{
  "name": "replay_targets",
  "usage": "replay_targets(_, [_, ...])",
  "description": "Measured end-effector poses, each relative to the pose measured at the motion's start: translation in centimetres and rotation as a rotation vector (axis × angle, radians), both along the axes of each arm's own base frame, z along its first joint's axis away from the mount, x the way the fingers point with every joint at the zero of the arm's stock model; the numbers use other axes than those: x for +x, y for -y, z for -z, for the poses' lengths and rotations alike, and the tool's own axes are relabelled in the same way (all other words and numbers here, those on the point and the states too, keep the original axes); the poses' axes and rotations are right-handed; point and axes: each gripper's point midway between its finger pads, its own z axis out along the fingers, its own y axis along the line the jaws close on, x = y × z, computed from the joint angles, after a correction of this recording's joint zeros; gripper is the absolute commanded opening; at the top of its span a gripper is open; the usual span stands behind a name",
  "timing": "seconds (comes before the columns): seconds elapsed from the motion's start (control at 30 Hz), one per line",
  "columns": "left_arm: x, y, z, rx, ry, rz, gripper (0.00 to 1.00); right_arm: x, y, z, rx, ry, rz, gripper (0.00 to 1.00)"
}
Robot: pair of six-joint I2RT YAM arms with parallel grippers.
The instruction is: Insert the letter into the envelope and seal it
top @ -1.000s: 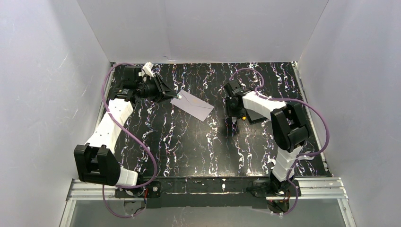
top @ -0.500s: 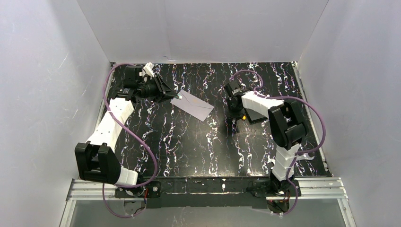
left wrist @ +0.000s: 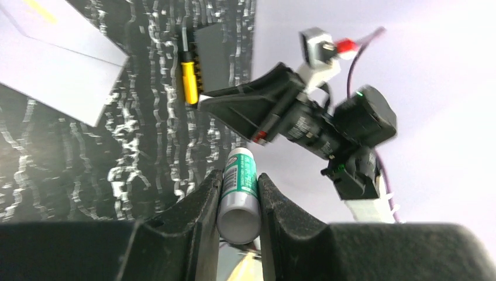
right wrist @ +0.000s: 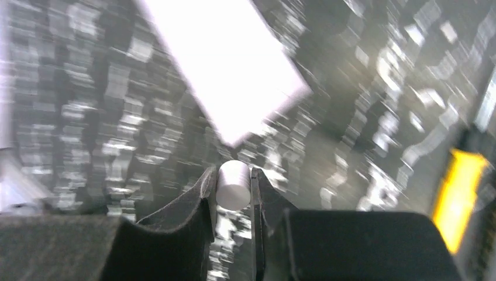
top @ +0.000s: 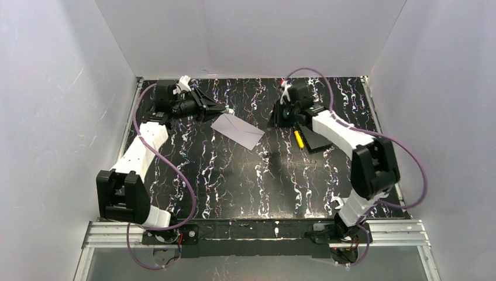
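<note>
The pale envelope (top: 238,130) lies flat on the black marbled table; it also shows in the left wrist view (left wrist: 52,58) and the right wrist view (right wrist: 222,64). The letter is out of view. My left gripper (top: 225,110) hovers by the envelope's far left corner. In its own view the left gripper (left wrist: 238,175) is shut on a green-and-white glue stick (left wrist: 240,196). My right gripper (top: 274,122) hangs to the right of the envelope. In its own view the right gripper (right wrist: 233,172) is shut on a small white cylinder (right wrist: 233,186), which looks like a cap.
A flat black box (top: 316,137) with a yellow piece (top: 299,139) along its left side lies right of the envelope, under the right arm. The same yellow piece (left wrist: 188,82) shows in the left wrist view. White walls enclose the table on three sides.
My right gripper has closed on the small white cylinder and swung up and back from beside the black box. The left gripper has shifted a little to the right with the glue stick.
</note>
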Motion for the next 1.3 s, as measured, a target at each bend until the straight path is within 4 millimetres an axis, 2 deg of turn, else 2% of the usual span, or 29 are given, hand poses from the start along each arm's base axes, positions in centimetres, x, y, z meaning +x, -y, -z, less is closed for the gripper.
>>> replay_targets(0.1, [0.4, 0.8, -0.6, -0.101, -0.036, -0.002, 0.0, 1.2, -3.6, -8.7, 0.312, 0.152, -0.047, 0.13])
replay_targets(0.17, [0.7, 1.1, -1.3, -0.15, -0.05, 0.0, 0.0, 1.4, -5.1, -14.3, 0.496, 0.242, -0.077, 0.13])
replay_targets(0.23, [0.8, 1.4, -2.2, -0.194, -0.062, 0.001, 0.0, 1.0, -6.1, -19.0, 0.651, 0.295, -0.109, 0.13])
replay_targets(0.27, [0.8, 1.5, -2.8, -0.214, -0.065, 0.002, 0.0, 0.7, -6.5, -20.6, 0.712, 0.306, -0.124, 0.13])
replay_targets(0.33, [0.9, 1.6, -3.8, -0.246, -0.07, 0.001, 0.0, 0.2, -7.0, -22.2, 0.792, 0.286, -0.141, 0.13])
replay_targets(0.5, [1.0, 2.2, -6.9, -0.281, -0.001, 0.031, 0.0, -0.6, -8.3, -22.5, 0.873, 0.169, -0.167, 0.13])
replay_targets(0.57, [0.9, 2.4, -7.4, -0.285, 0.021, 0.045, 0.0, -0.6, -8.8, -22.5, 0.884, 0.14, -0.181, 0.13])
replay_targets(0.87, [0.4, 2.9, -7.5, -0.277, 0.039, 0.078, 0.0, -1.7, -9.8, -23.4, 0.94, 0.081, -0.214, 0.14])
replay_targets(1.3, [0.1, 3.0, -7.4, -0.263, 0.067, 0.107, 0.0, -2.2, -10.5, -24.0, 0.934, 0.084, -0.232, 0.14])
